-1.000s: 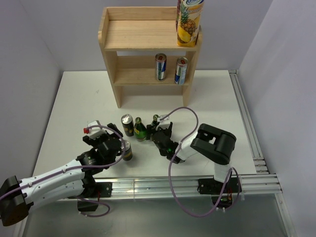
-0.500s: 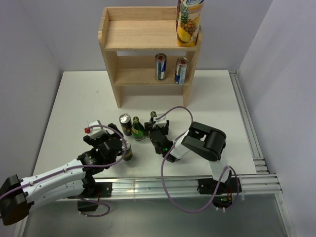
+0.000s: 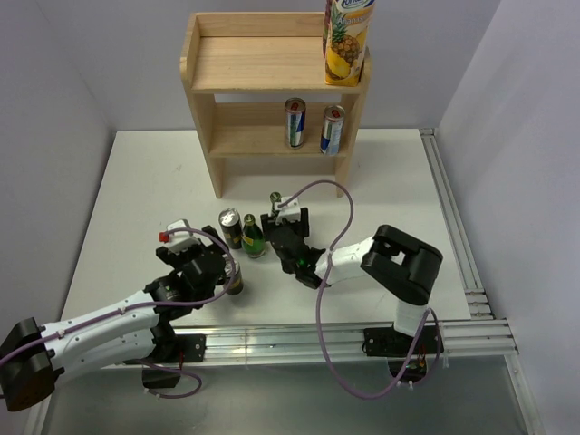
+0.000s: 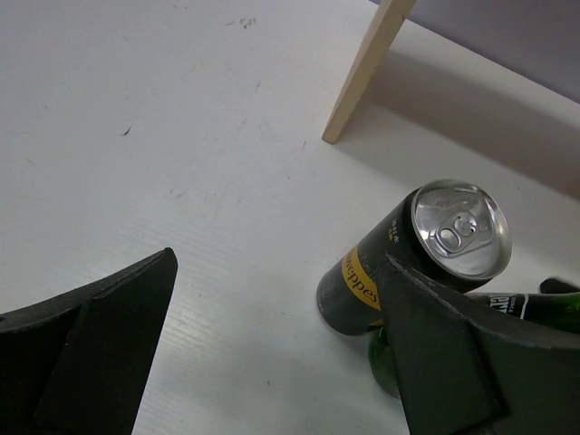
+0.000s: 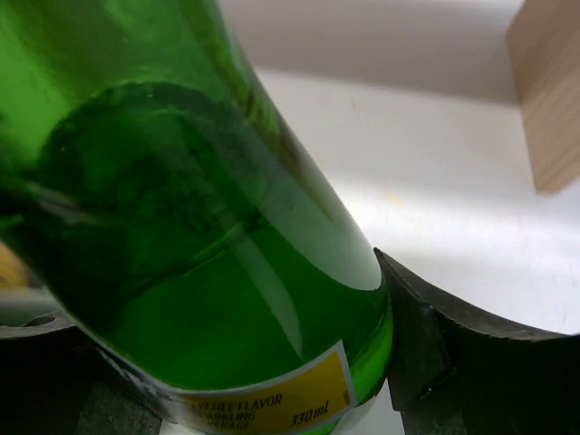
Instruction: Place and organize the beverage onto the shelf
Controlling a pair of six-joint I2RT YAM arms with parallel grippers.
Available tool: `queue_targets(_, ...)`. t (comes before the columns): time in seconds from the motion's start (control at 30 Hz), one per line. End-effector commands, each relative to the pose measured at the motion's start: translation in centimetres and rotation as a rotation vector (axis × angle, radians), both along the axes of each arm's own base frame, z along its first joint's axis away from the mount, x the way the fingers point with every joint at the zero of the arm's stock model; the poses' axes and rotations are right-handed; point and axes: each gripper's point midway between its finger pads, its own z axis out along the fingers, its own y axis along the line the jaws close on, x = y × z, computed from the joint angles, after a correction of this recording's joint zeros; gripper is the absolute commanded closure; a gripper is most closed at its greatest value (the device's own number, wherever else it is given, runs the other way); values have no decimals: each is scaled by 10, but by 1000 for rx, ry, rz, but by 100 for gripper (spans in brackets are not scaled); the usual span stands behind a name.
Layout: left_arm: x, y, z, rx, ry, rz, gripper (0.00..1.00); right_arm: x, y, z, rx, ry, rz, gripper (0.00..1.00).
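Right pincer moved up, clamping green bottle, white table, grey walls

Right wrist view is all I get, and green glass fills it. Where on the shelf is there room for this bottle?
Observer: On the shelf, the top board holds only two cartons at its right end. The rest is bare, likely room enough for the green bottle.
Operator: And the lower tier?
Observer: A can and another can stand side by side toward its right; its left half is bare.
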Motion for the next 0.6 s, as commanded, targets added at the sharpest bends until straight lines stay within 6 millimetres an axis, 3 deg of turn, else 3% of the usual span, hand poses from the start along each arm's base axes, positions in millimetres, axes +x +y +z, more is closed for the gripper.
queue_targets(0.0,5,-11,12,-16,-14,-34,1,17,13,114,203,-179,-43,100)
queue_targets(0.33,5,-15,15,-23,-29,-70,1,41,42,202,200,-276,6,100)
queue_targets(0.37,5,-15,15,-25,-29,-69,1,48,45,218,212,-297,2,100)
queue_targets(0.57,5,-15,14,-19,-26,-70,1,77,53,257,215,-329,5,100)
